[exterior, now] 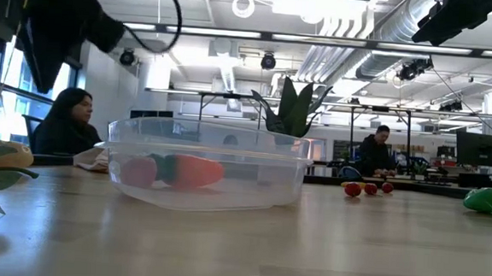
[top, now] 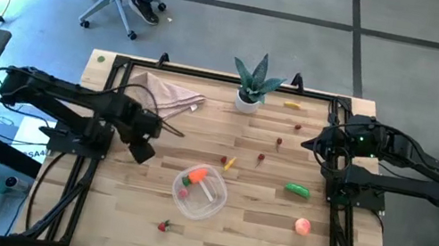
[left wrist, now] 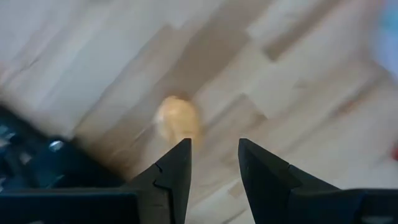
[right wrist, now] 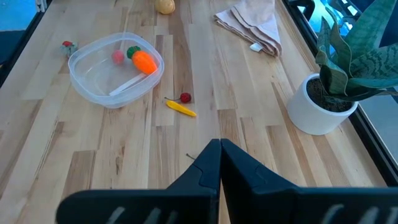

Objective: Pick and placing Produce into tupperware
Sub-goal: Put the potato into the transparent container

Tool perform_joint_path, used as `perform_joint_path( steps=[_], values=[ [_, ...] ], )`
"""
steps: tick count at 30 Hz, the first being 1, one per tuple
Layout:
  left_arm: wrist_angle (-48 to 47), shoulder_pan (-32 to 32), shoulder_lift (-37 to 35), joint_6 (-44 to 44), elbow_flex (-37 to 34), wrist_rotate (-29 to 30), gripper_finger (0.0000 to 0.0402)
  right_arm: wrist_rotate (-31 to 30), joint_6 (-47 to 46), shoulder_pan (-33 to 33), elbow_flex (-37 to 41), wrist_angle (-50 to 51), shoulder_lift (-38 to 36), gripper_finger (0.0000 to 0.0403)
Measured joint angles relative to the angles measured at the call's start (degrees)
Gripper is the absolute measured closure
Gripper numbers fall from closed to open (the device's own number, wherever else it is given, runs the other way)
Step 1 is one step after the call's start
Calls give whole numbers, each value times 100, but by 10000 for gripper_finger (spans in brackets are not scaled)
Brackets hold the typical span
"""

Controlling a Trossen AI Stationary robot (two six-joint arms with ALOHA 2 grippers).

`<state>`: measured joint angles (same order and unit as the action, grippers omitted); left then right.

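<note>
Left gripper (left wrist: 213, 163) fingers slightly apart, nothing between them, over bare wood left of centre in the high view; a blurred yellowish piece (left wrist: 177, 118) lies just ahead. Right gripper (right wrist: 219, 163) fingers pressed together, parked at right edge. No legible writing. Tupperware (top: 203, 207), lower centre, holds the orange carrot (top: 197, 174) and a small red piece (right wrist: 117, 56).
</note>
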<state>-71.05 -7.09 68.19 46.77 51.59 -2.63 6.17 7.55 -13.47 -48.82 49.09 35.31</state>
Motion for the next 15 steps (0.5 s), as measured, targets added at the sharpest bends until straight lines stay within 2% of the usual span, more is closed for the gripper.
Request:
perform_joint_path(
  steps=[6, 12, 15],
  values=[
    [-260, -598, 362, -79, 0, -17, 255, 0, 0, 1, 0, 1, -2, 402],
    [-227, -677, 694, -818, 0, -12, 211, 0, 0, 0, 0, 2, 0, 402],
    [-229, -666, 900, -904, 0, -35, 188, 0, 0, 1, 0, 0, -2, 402]
  ],
)
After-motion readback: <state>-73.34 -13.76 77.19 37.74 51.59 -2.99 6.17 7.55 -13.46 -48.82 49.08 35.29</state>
